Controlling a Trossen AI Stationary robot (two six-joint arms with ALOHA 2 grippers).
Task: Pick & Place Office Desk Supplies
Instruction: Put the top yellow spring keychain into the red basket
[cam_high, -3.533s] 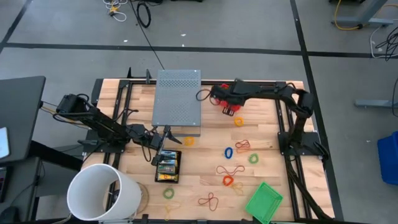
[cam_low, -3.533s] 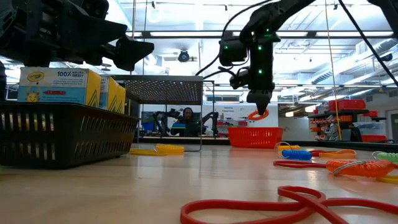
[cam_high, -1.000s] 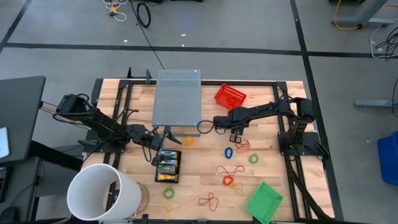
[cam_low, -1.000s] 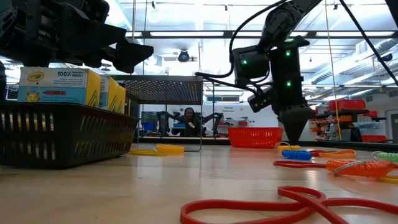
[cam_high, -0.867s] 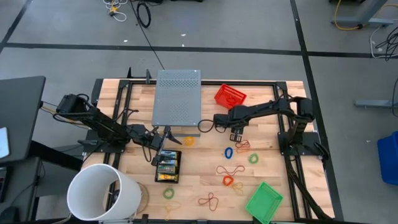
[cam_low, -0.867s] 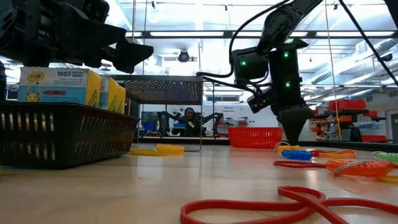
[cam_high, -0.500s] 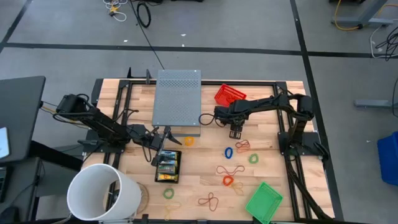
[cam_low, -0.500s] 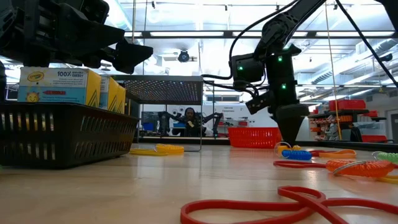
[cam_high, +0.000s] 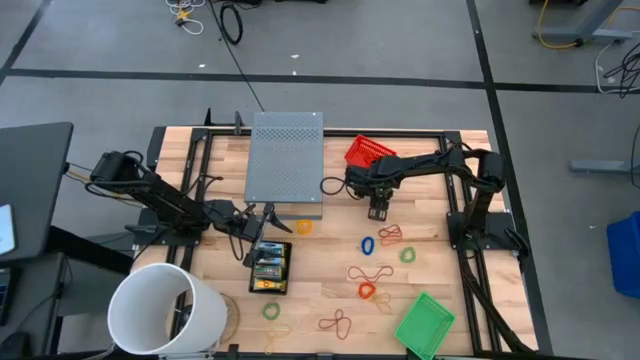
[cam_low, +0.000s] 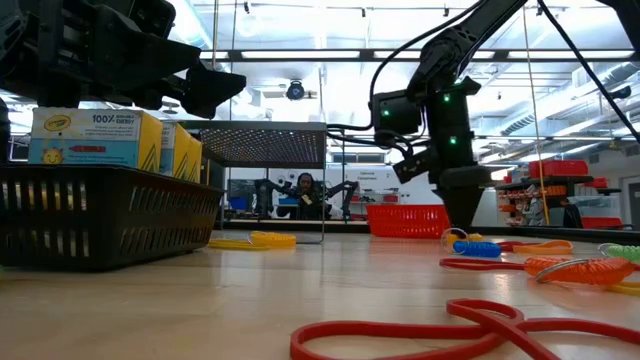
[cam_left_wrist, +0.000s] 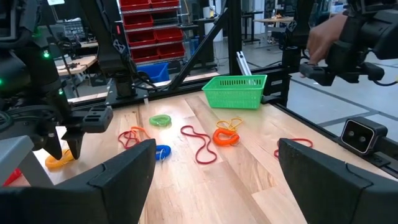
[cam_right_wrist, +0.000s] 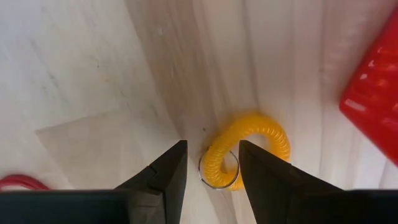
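Observation:
Yellow-and-green crayon boxes (cam_low: 95, 137) stand in a black basket (cam_high: 270, 267) at the near left. My left gripper (cam_high: 262, 213) hangs open just over the basket's far end, with nothing between its fingers (cam_left_wrist: 121, 180). Many rubber-band loops and coils lie on the table's right half, among them a blue coil (cam_high: 367, 244) and a red loop (cam_high: 390, 235). My right gripper (cam_high: 378, 208) points straight down, open, over a yellow coil (cam_right_wrist: 249, 146) with a metal ring; its fingertips (cam_right_wrist: 168, 168) stand on either side of the ring end. Its tip (cam_low: 460, 222) hovers just above the table.
A grey perforated box (cam_high: 287, 160) stands at the far middle, and a red basket (cam_high: 368, 152) lies just beyond my right gripper. A green basket (cam_high: 424, 322) lies at the near right, a large white bucket (cam_high: 165, 310) at the near left corner. Black frame rails run along both sides.
My right gripper has gone a little toward the table's near edge, still pointing down, and now stands over the yellow coil. Its finger gap has widened. My left arm and the supplies have kept still.

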